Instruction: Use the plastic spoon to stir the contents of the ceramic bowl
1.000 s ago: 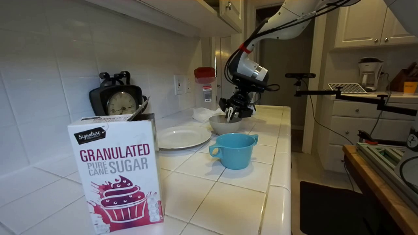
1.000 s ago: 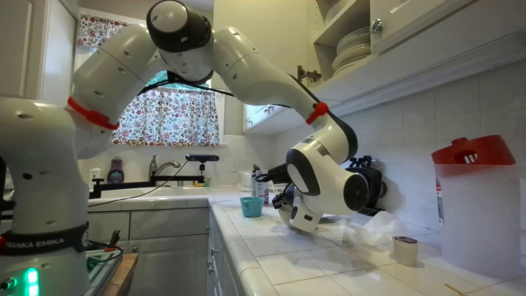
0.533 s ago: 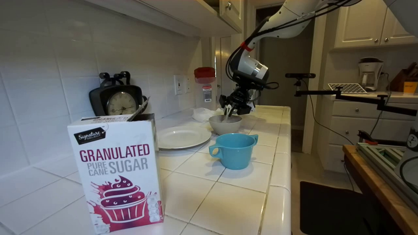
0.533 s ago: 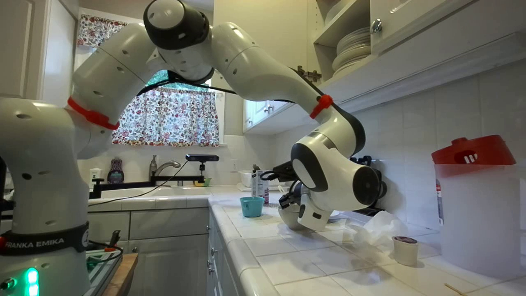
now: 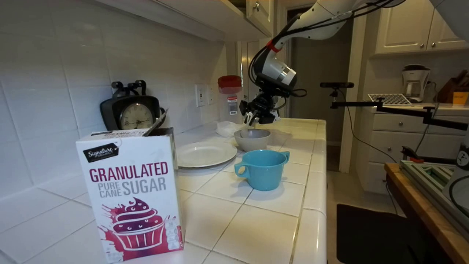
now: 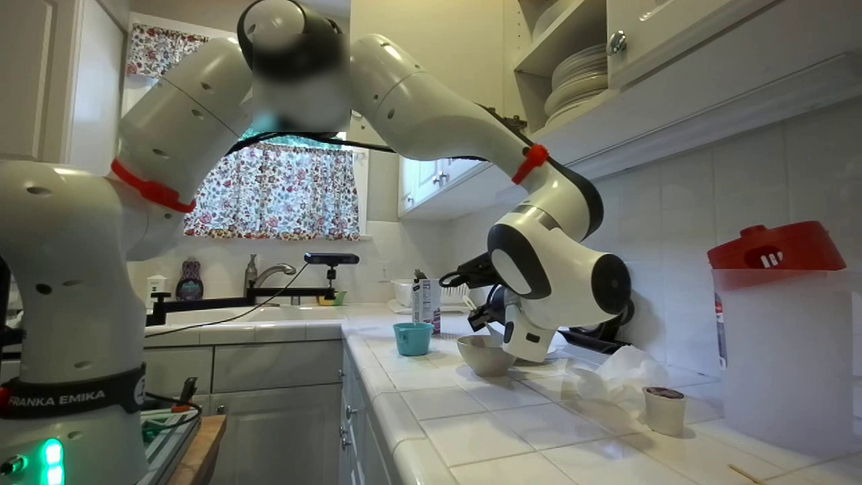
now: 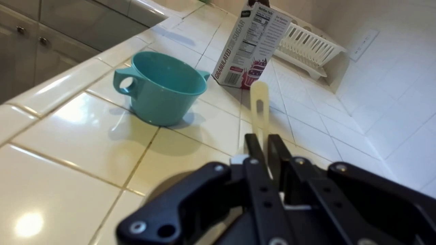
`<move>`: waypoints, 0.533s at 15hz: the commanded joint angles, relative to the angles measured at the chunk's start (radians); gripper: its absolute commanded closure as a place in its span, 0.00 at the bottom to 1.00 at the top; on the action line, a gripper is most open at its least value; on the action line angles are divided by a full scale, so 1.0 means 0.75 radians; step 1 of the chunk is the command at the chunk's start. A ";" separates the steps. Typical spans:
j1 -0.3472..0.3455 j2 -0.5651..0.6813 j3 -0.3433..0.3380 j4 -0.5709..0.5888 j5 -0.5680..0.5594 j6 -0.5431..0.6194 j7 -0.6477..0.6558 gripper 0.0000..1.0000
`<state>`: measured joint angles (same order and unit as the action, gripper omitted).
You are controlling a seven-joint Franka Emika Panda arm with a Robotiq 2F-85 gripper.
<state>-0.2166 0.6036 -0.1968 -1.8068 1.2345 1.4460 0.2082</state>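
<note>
My gripper (image 5: 253, 119) is above the ceramic bowl (image 5: 253, 142), toward the plate side of it. It is shut on the plastic spoon, whose pale slotted handle (image 7: 259, 89) sticks out past the fingertips (image 7: 262, 139) in the wrist view. The spoon's lower end points down at the bowl's inside; whether it touches the contents I cannot tell. In an exterior view the gripper (image 6: 478, 320) is just over the bowl (image 6: 483, 357), which stands upright on the tiles, partly behind the wrist. The bowl's contents are hidden. In the wrist view the bowl is mostly hidden behind the gripper.
A light-blue cup (image 5: 265, 172) stands close to the bowl, near the counter edge. A white plate (image 5: 205, 154) lies beside the bowl. A sugar box (image 5: 130, 198), a clock (image 5: 135, 113), crumpled paper (image 6: 626, 377), a small pod (image 6: 665, 411) and a red-lidded container (image 6: 784, 350) stand around.
My gripper has risen with the spoon and moved toward the plate and wall. More of the bowl's inside and outer wall now shows.
</note>
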 commanded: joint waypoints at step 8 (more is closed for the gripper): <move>0.022 0.048 0.069 0.006 0.018 -0.029 0.007 0.97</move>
<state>-0.1974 0.6302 -0.1476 -1.8057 1.2355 1.4437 0.2082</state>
